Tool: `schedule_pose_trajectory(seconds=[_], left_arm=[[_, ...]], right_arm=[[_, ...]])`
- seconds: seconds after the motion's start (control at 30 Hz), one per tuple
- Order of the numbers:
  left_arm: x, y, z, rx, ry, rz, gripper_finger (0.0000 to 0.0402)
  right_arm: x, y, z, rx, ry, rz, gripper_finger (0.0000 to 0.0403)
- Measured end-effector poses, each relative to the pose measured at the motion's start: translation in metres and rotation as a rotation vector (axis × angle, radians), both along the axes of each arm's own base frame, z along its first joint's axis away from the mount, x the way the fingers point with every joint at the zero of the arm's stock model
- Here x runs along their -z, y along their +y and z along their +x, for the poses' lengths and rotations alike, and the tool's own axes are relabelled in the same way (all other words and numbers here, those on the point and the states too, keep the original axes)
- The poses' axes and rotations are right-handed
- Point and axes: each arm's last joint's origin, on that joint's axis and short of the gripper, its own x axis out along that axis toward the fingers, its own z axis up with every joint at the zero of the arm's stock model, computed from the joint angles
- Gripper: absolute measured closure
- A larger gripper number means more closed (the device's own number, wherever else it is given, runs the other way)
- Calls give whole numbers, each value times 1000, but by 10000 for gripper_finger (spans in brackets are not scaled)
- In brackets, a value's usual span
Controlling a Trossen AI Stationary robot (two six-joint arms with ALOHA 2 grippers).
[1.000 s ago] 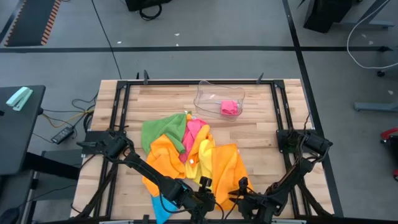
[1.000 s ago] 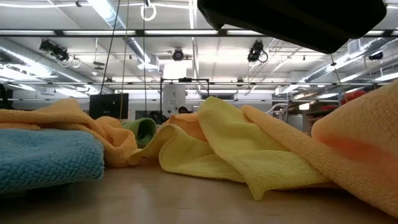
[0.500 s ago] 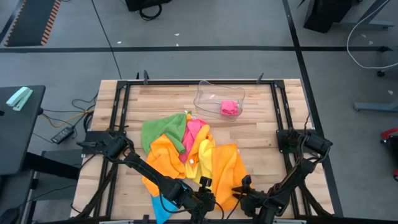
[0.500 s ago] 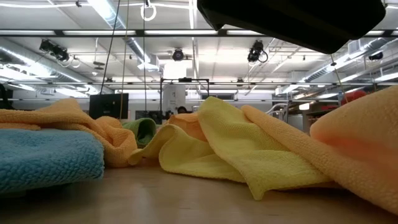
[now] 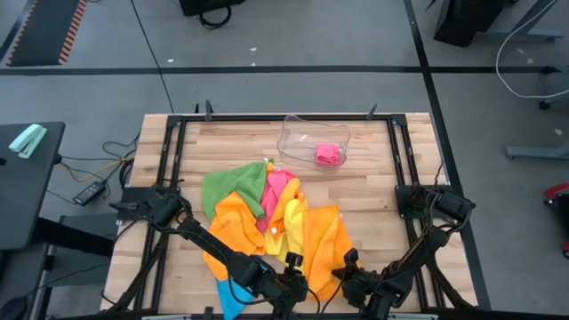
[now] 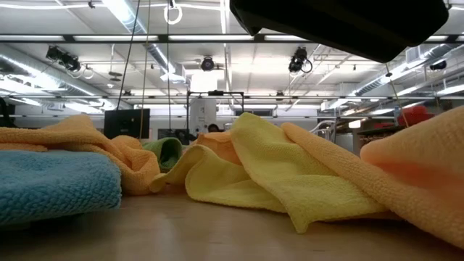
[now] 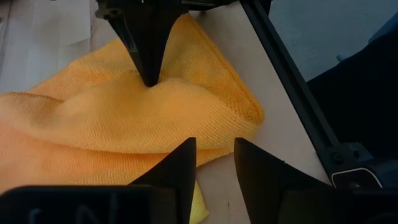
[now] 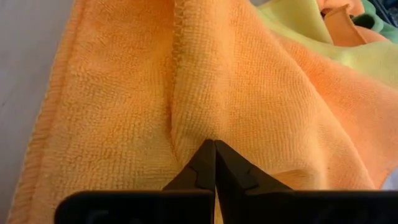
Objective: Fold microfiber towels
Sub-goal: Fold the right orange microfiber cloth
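From overhead I see the towels heaped in the middle of the counter (image 5: 373,191); the green towel (image 5: 229,188) lies at the far left of the heap, the pink towel (image 5: 277,185) beside it, the yellow towel (image 5: 292,224) running down the middle, and the orange towel (image 5: 327,240) spread toward the near edge. A blue towel (image 5: 233,298) pokes out at the near left, partly under my left arm; a second pink cloth (image 5: 329,154) sits in the clear tray (image 5: 298,133) at the far side.

My right tool (image 8: 214,163) is pinched shut on a raised fold of the orange towel, near that towel's near-right corner — the fingertips meet with cloth bunched between them. My left tool (image 7: 214,163) hovers just beside that corner, its fingers (image 7: 180,165) narrowly parted and holding nothing; the cloth's edge lies just past them.
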Motion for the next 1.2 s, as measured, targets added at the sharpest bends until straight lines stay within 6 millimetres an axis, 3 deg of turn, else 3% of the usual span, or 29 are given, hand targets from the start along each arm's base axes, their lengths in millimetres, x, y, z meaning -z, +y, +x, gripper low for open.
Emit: schedule_pose_trajectory(seconds=[0.3,0.63,0.8,1.2], left_arm=[[0,0,0,-1,0,0,281],[0,2,1,-4,0,-1,287],[0,2,1,-4,0,-1,286],[0,2,1,-16,1,-14,288]], right_arm=[[-16,5,3,-22,-39,88,373],[-17,20,15,-63,-177,177,248],[-3,21,23,-25,-242,143,204],[3,16,19,48,-275,35,194]])
